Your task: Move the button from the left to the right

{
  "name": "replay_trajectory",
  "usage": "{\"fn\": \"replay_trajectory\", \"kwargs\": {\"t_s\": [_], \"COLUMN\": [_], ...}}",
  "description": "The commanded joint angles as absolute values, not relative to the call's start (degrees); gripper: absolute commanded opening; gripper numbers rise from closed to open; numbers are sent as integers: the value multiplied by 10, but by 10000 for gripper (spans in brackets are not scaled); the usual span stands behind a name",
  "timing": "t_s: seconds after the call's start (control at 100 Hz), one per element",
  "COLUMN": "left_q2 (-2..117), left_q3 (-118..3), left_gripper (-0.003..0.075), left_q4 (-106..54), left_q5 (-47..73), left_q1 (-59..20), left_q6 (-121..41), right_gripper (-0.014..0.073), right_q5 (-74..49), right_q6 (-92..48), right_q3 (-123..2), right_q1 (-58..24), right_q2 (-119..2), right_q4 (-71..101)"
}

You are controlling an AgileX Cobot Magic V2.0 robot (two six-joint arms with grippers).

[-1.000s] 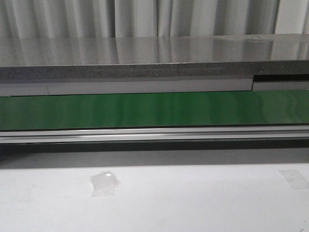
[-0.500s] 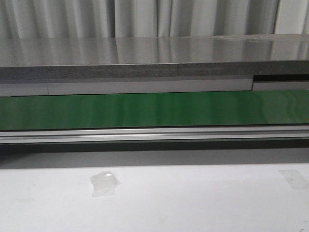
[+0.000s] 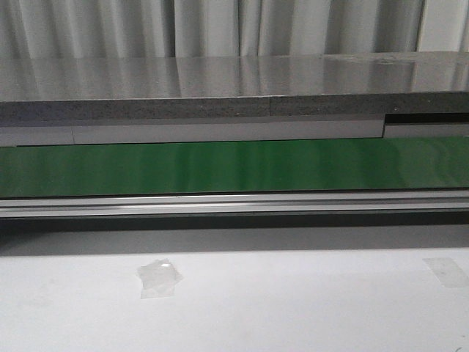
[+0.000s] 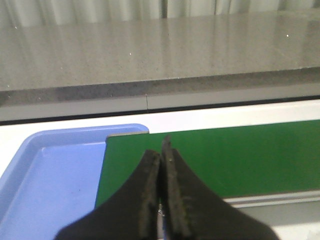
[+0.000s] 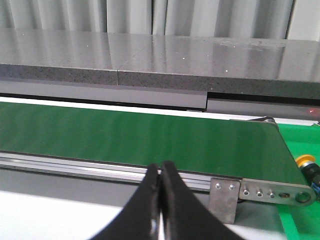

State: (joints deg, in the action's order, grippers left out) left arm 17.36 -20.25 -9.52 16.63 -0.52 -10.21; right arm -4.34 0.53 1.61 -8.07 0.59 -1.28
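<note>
Meanwhile, both the left tool (image 4: 161, 155) and right tool (image 5: 160, 167) are pressed closed, empty, on the near side of the green belt (image 3: 234, 167).

Green conveyor belt (image 3: 234, 167) spans full width. Grey speckled counter (image 3: 220, 88) behind belt, pale curtain (image 3: 220, 28) beyond. Aluminium rail (image 3: 234, 204) along belt's near edge. White table (image 3: 293, 308) nearer still, bearing two clear tape patches (image 3: 158, 279).

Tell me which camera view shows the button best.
The right wrist view: only there does the button appear, its yellow cap peeking past the conveyor's end at the picture's edge. The front and left wrist views show no button at all.
</note>
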Motion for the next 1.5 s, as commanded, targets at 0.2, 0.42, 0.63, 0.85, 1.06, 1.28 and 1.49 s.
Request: {"fn": "replay_trajectory", "kwargs": {"t_s": [0.2,0.42,0.63,0.85,1.06,1.28,1.49], "left_q2": [115,54,7,-22,-22,-22,-22], "left_q3": [-144,-63,-16,13,26,26,26], "left_gripper": [-20,-20,-20,-20,-20,-20,-20], "left_q4": [-41,-36,-25,-23,-23,-28,-28], "left_q5": [46,34,32,6,-22,-22,-22], "left_q1": [-10,-10,-22,-39,-38,-38,-38], "left_q6": [-53,-45,-41,-39,-25,-25,-25], "right_gripper": [-68,-68,-68,-68,-68,-68,-68], "right_q5": [7,7,7,7,7,7,7], "right_q6": [4,4,4,4,4,4,4], "right_q3": [7,7,7,7,7,7,7], "right_q1": [-81,-81,-81,-81,-81,-81,-81], "right_q2": [17,17,17,17,17,17,17], "right_q4": [-11,-11,-11,-11,-11,-11,-11]}}
